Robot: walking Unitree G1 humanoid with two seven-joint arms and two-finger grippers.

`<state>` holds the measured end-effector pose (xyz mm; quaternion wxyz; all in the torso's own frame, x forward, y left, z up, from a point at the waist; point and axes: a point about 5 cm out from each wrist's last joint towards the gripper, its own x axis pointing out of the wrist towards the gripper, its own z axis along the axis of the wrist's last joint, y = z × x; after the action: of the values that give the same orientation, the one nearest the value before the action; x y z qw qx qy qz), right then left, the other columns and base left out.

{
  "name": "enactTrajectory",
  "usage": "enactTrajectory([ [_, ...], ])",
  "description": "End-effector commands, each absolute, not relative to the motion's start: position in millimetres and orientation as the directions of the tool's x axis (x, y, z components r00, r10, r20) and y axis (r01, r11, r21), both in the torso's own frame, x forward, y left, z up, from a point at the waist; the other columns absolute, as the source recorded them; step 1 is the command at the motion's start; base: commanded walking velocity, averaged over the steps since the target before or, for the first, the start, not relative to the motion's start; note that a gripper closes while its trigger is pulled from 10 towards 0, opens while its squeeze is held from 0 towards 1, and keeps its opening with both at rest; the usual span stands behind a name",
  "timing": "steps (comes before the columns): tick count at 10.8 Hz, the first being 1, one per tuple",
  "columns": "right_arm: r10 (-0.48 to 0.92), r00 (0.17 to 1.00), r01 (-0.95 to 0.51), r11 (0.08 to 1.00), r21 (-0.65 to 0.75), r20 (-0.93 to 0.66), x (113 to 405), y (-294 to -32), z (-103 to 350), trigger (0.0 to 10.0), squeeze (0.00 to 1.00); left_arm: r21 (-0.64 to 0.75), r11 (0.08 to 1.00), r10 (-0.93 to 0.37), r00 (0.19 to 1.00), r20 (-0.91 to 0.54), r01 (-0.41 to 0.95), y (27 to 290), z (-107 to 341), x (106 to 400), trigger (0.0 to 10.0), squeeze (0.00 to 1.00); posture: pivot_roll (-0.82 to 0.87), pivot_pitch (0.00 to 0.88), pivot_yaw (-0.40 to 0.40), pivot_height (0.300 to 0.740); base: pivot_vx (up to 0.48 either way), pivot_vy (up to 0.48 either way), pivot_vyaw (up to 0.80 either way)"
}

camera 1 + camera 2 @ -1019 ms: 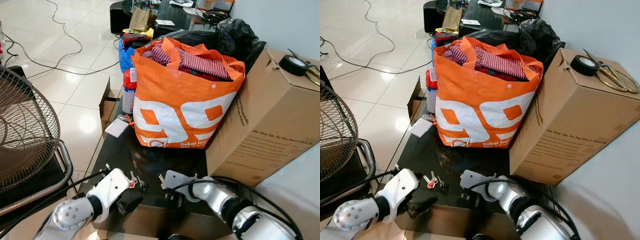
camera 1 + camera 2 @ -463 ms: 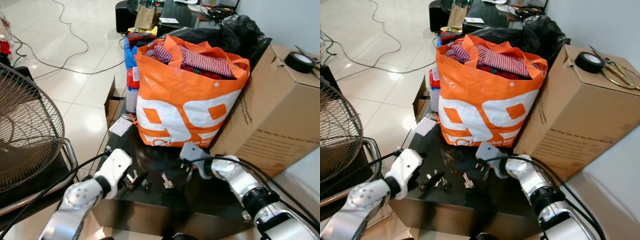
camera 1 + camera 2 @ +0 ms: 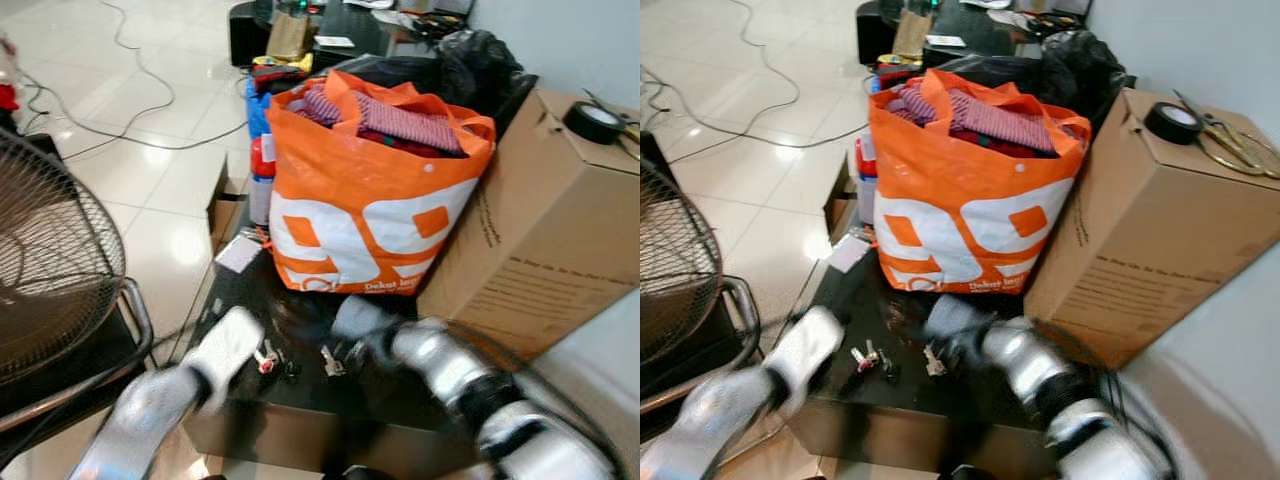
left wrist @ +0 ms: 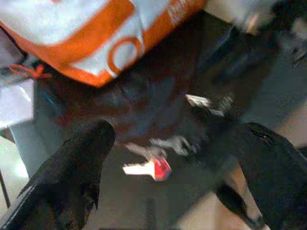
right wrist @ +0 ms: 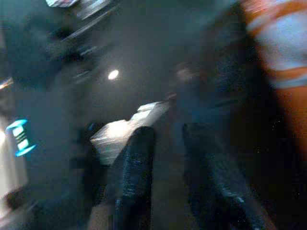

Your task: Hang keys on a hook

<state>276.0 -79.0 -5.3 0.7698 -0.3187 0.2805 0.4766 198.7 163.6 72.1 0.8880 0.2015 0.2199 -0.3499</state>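
Left gripper: in its wrist view we see the two black fingers spread wide, with the keys lying on the dark table between them, not held. In the head views the left arm is a motion-blurred silver shape at the table's near left corner, so we cannot fix its exact pose there.

Right gripper: its wrist view is dark and smeared; we see the two fingers close together with a narrow gap, nothing visibly pinched. We cannot tell whether they touch anything. In the head views this arm reaches in from the right, its tip near a second small piece of metal on the table, just right of the keys.

The keys, one with a red tag, lie flat near the table's front edge, between the two arms and apart from the orange bag.

The bag stands upright behind them, stuffed with striped cloth. A cardboard box sits beside it on the robot's right, carrying a roll of black tape. A fan grille stands at far left on the tiled floor.
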Motion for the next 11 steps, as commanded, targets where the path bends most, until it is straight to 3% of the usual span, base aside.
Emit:
enactTrajectory([
  [1,0.526,0.380,-0.914,0.337,-0.224,-0.761,274.1,-83.8,-9.9,10.0,1.00,0.207,0.662,-0.549,0.654,-0.520,0.720,160.9,78.8,195.0,10.0,0.00,-0.01,0.000,-0.131,0.740,0.000,0.000,0.00],
  [4,0.574,0.340,-0.921,0.365,-0.139,-0.745,267.9,-80.4,-10.3,10.0,1.00,0.183,0.646,-0.577,0.631,-0.519,0.741,156.3,84.5,187.5,10.0,0.00,-0.07,0.022,-0.092,0.740,0.000,0.000,0.00],
  [7,0.671,0.322,-0.891,0.452,0.025,-0.668,264.7,-67.8,-2.6,10.0,1.00,0.153,0.603,-0.614,0.578,-0.538,0.783,150.2,89.1,183.9,10.0,0.00,-0.10,0.077,-0.040,0.740,0.000,0.000,0.00],
  [11,0.620,0.376,-0.879,0.474,-0.054,-0.688,265.5,-67.9,-3.2,10.0,1.00,0.151,0.573,-0.617,0.545,-0.567,0.806,154.0,93.4,179.4,10.0,0.00,-0.10,0.104,-0.021,0.740,0.000,0.000,0.00],
])
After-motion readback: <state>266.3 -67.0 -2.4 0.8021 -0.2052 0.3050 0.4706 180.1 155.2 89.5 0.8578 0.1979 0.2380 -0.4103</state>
